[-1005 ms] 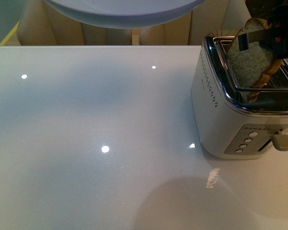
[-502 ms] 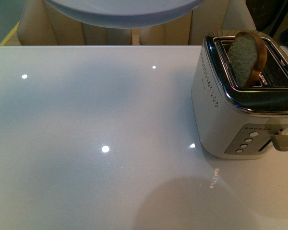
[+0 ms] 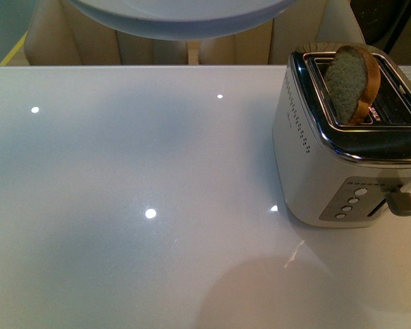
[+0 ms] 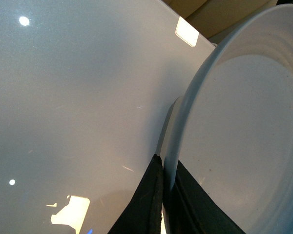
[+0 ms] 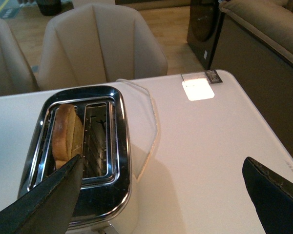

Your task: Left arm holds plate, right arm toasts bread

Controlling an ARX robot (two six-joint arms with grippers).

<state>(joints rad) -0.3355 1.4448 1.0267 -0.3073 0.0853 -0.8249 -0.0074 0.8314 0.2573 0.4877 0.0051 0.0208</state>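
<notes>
The pale grey-blue plate (image 3: pixel 175 17) hangs above the table's far edge in the front view. In the left wrist view my left gripper (image 4: pixel 163 187) is shut on the plate (image 4: pixel 244 126), one black finger on each side of its rim. The bread (image 3: pixel 353 82) stands in the left slot of the toaster (image 3: pixel 349 157), its rounded top sticking out. From the right wrist view the bread (image 5: pixel 66 134) sits in the slot below; my right gripper (image 5: pixel 161 195) is open above the toaster (image 5: pixel 80 151) and table, holding nothing. Neither arm shows in the front view.
The toaster's lever (image 3: pixel 401 202) sits at its front end beside round buttons (image 3: pixel 351 202). A white cord (image 5: pixel 144 122) lies beside the toaster. Beige chairs (image 5: pixel 100 41) stand behind the table (image 3: pixel 137 205); a dark sofa (image 5: pixel 263 44) is at its far side.
A few seconds ago my right gripper held the bread over the toaster slot. It let go and rose out of the front view; the bread now stands lower in the slot.
</notes>
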